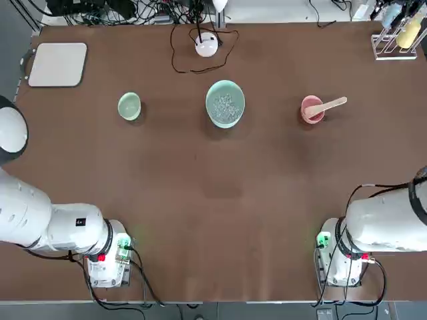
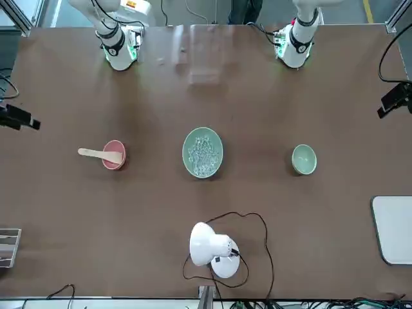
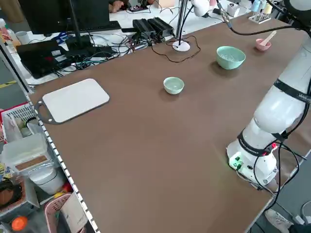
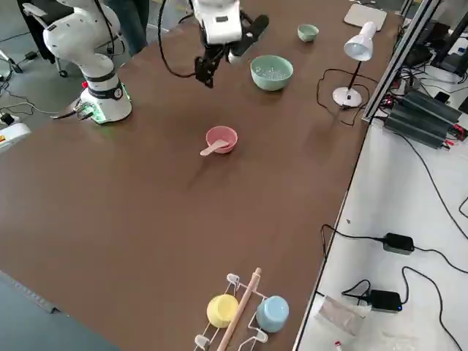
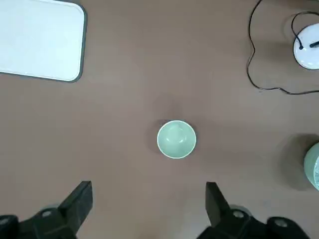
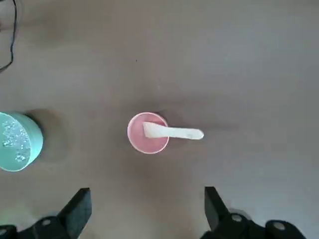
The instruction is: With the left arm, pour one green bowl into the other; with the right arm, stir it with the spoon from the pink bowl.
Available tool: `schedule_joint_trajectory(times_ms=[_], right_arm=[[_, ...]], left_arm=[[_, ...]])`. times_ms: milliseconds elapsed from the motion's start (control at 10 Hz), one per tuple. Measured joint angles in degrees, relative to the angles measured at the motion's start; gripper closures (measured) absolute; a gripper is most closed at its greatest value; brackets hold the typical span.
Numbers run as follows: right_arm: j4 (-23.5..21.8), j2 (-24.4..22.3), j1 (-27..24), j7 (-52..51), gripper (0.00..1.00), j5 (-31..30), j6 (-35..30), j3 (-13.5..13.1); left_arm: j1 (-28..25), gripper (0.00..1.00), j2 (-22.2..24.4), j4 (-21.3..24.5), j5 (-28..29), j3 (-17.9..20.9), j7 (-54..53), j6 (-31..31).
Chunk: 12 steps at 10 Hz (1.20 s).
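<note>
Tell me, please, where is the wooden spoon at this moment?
In the top view the spoon lies at the table's right, on the robot's right side, its head in the pink bowl and its handle over the rim, away from the large green bowl.

Brown table [image 1: 220, 200], white desk lamp [image 2: 209, 246], white board [image 1: 58, 65]

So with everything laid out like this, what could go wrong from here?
The spoon only leans on the pink bowl, its handle sticking out past the rim; a clumsy grab might tip that light bowl. The big green bowl holds small clear pieces, so rough stirring could flick some out. The lamp's cord loops on the table just behind it and might snag an arm.
</note>
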State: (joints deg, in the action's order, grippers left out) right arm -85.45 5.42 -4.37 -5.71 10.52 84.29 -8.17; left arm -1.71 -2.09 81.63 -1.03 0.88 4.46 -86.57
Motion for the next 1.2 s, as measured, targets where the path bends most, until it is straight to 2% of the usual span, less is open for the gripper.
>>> schedule_joint_trajectory(times_ms=[200, 300, 600, 700, 900, 1000, 1200], right_arm=[[6.18, -0.05, 6.09, 11.31, 0.0, -2.15, -0.96, 0.1], [8.1, -0.07, 7.93, 13.01, 0.0, -3.58, -2.35, 0.15], [8.28, -0.8, 12.21, 12.81, 0.0, -9.32, -4.8, 0.22], [4.65, -2.52, 12.4, 12.81, 0.0, -9.47, -1.81, 0.2], [-9.56, -9.89, 12.39, 12.42, 0.0, -9.55, 7.7, -0.1], [-13.73, -12.65, 12.39, 12.21, 0.0, -9.58, 8.58, -0.1], [-14.9, -14.97, 12.39, 12.14, 0.0, -9.59, 7.93, -0.06]], left_arm=[[0.02, 0.0, -0.06, 0.05, 0.0, -0.01, 0.0, 0.0], [0.01, 0.0, -0.1, 0.06, 0.0, 0.0, 0.0, 0.0], [0.09, 0.0, -0.12, 0.07, 0.0, -0.03, -0.02, 0.0], [0.08, 0.0, -0.13, 0.07, 0.0, -0.04, -0.08, 0.0], [0.06, 0.0, -0.19, 0.09, 0.0, -0.03, -0.09, 0.0], [0.06, 0.0, -0.2, 0.09, 0.0, -0.03, -0.09, 0.0], [0.09, 0.0, -0.21, 0.09, 0.0, -0.03, -0.09, 0.0]])
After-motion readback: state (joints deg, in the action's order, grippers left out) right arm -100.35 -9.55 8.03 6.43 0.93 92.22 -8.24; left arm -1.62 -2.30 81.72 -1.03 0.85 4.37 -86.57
